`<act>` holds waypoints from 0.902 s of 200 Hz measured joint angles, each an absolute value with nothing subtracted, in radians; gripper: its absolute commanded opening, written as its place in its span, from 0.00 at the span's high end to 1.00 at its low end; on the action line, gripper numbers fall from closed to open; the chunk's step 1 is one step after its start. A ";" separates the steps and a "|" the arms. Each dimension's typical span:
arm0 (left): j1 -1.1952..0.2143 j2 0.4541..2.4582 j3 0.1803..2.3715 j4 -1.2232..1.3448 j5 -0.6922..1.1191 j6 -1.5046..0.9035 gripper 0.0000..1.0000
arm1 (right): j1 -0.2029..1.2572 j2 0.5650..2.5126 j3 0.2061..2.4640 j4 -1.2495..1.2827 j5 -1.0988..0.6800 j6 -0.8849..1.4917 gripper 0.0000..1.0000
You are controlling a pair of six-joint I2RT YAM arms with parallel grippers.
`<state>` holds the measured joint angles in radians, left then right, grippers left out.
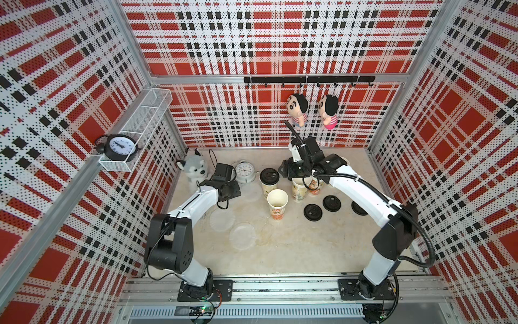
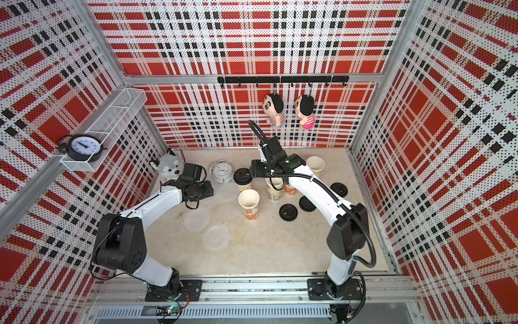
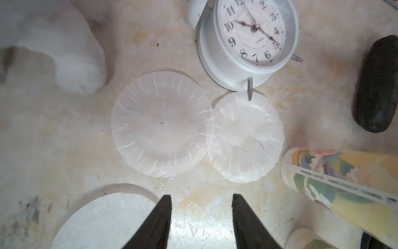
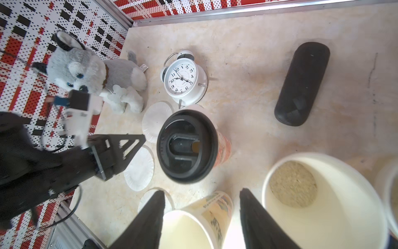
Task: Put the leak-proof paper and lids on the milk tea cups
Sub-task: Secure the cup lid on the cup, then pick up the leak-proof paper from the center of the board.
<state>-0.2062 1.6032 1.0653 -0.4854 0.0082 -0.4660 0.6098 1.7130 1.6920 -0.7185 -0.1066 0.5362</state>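
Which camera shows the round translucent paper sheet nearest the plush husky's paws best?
Left wrist: the round translucent paper sheet lies large and near-whole, pleated rim clear, ahead of the left gripper. Right wrist shows it smaller, partly behind the black-lidded cup. In both top views it is barely discernible.

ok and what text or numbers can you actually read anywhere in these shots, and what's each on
"1" to "12": dial numerals on the white alarm clock.
Small word under that clock's hands: too blurred to read.
Strip of print along the milk tea cup: blurred, unreadable.
Dial of the black alarm clock: numerals too small to read.
Tag on the husky plush: too small to read.
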 measured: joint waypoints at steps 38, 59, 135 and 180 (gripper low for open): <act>-0.219 1.689 1.065 -0.450 -0.017 -0.498 0.57 | 0.591 1.639 1.567 -0.685 -0.103 0.538 0.42; -0.216 1.709 1.066 -0.442 -0.043 -0.516 0.57 | 0.578 1.638 1.518 -0.680 -0.104 0.540 0.42; -0.315 1.766 1.073 -0.383 -0.002 -0.598 0.56 | 0.564 1.638 1.476 -0.637 -0.120 0.541 0.42; -0.325 1.785 1.072 -0.379 -0.004 -0.675 0.56 | 0.555 1.638 1.435 -0.613 -0.141 0.541 0.42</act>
<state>-0.3248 1.7855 1.0721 -0.3790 -0.0040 -0.6750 0.5549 1.6379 1.4345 -0.6132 -0.1406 0.5411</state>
